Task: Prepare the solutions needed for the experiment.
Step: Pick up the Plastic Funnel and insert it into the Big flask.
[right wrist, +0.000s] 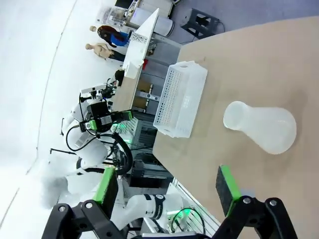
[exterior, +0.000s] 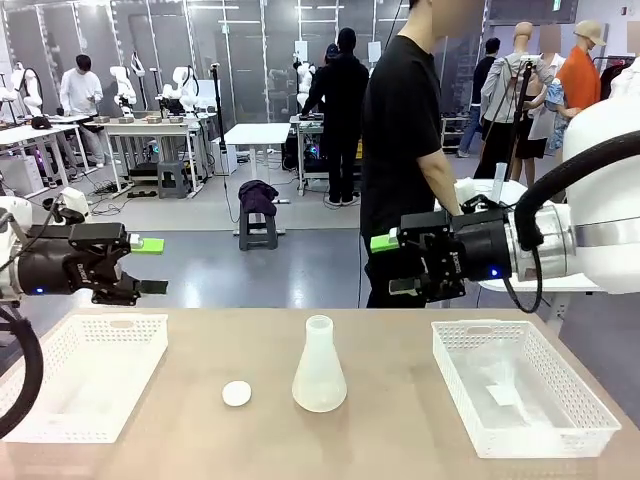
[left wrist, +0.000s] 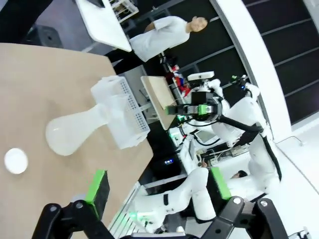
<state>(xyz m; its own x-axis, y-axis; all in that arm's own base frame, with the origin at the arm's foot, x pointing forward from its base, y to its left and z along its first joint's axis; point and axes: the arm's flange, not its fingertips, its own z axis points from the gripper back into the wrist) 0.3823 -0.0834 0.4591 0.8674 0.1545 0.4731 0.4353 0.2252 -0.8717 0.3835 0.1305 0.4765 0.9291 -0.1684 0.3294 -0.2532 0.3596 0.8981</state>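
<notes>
A translucent white conical flask [exterior: 319, 372] stands upright mid-table, its wide base cloudy; I cannot make out the solutions inside it. The flask also appears in the left wrist view [left wrist: 75, 132] and the right wrist view [right wrist: 261, 127]. A small white round cap [exterior: 237, 393] [left wrist: 16, 161] lies just left of it. My left gripper [exterior: 150, 266] [left wrist: 158, 188] hovers open above the table's left edge, pointing right, with nothing between its fingers. Facing it from the right, my right gripper [exterior: 392, 264] [right wrist: 167, 186] hangs open and holds nothing, high to the right of the flask.
A white mesh basket [exterior: 85, 370] [right wrist: 179, 99] sits at the table's left. Another basket [exterior: 520, 385] [left wrist: 122, 107] at the right holds a pale flat item [exterior: 500, 393]. A person in a black shirt [exterior: 400, 130] stands beyond the far edge, turned side-on.
</notes>
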